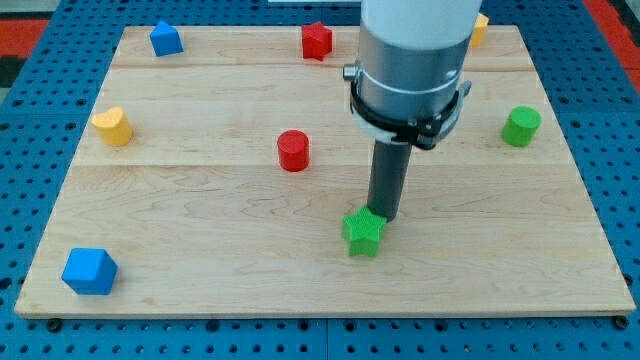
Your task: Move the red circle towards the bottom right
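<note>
The red circle (293, 150) is a short red cylinder standing a little left of the board's middle. My tip (384, 216) is the lower end of the dark rod, down on the board to the lower right of the red circle and well apart from it. The tip touches the top right edge of a green star (363, 232). The arm's grey body (412, 60) hangs above the rod and hides part of the board's top right.
On the wooden board (200, 250): a blue block (165, 39) at top left, a red star (316, 40) at top centre, a yellow block (113, 126) at left, a blue cube (89, 271) at bottom left, a green cylinder (520, 126) at right, a yellow block (479, 28) partly hidden at top right.
</note>
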